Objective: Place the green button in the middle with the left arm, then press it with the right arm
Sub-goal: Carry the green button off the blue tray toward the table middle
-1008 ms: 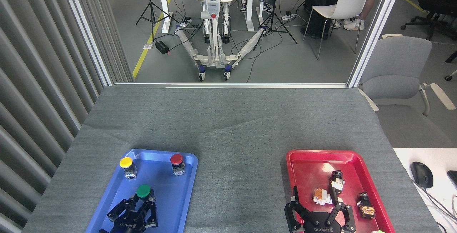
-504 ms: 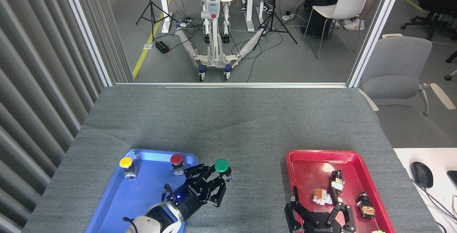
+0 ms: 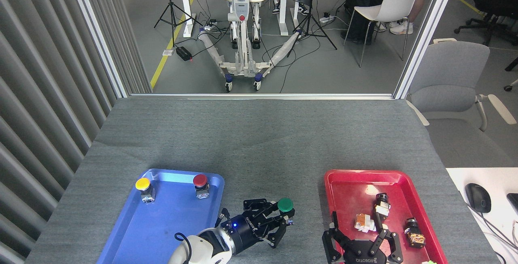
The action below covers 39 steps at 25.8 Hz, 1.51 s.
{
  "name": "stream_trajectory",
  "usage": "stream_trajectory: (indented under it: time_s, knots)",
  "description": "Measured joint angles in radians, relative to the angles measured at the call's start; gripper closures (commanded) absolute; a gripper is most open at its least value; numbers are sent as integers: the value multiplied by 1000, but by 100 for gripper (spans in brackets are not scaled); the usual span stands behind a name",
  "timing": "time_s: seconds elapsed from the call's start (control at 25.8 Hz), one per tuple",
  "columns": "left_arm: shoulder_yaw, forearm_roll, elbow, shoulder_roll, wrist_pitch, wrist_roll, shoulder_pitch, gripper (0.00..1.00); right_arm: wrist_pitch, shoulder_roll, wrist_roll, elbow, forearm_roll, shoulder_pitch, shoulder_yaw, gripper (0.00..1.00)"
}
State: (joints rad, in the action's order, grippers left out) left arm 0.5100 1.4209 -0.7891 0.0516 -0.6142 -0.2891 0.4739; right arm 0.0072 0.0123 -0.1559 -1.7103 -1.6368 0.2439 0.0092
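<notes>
Head view: left end effector (image 3: 279, 219) grips green button (image 3: 285, 204) between blue tray (image 3: 121, 231), red tray (image 3: 404, 177).

A: What can't you make out?
B: The green button (image 3: 285, 204)'s base is hidden among the left gripper (image 3: 279, 219)'s fingers.
A: And on the right?
B: The right gripper (image 3: 361, 243) is cut off by the near edge, and the small parts in the red tray (image 3: 348, 181) are too small to identify.

I've got a dark-green cap on the green button (image 3: 285, 204), yellow button (image 3: 143, 184) and red button (image 3: 200, 180) on the blue tray (image 3: 162, 223), plus a red tray (image 3: 352, 185), grey cloth (image 3: 259, 146).
</notes>
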Motion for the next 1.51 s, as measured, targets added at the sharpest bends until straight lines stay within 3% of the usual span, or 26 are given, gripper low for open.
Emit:
stream_trajectory:
  time_s: [0.47, 0.58, 0.66, 0.7, 0.85, 1.05, 1.32, 1.51]
  knots:
    - [18, 18, 78, 6, 23, 16, 2, 97, 0, 0, -2, 4, 0, 0, 0, 0]
    - [19, 19, 80, 5, 25, 10, 1, 78, 0, 0, -3, 5, 0, 0, 0, 0]
    - [19, 19, 81, 5, 26, 7, 0, 39, 0, 0, -4, 5, 0, 0, 0, 0]
    - [19, 19, 81, 5, 27, 7, 0, 30, 0, 0, -4, 5, 0, 0, 0, 0]
    - [17, 18, 71, 6, 36, 5, -7, 12, 0, 0, -4, 5, 0, 0, 0, 0]
    - [13, 16, -14, 2, 71, 3, -49, 10, 0, 0, -4, 5, 0, 0, -1, 0]
    - [11, 20, -254, -38, 174, 14, -141, 9, -1, 0, -5, 5, 0, 0, 0, 0]
    - [10, 21, -322, -59, 216, 16, -165, 10, 0, 0, -8, 5, 0, 0, 0, 0]
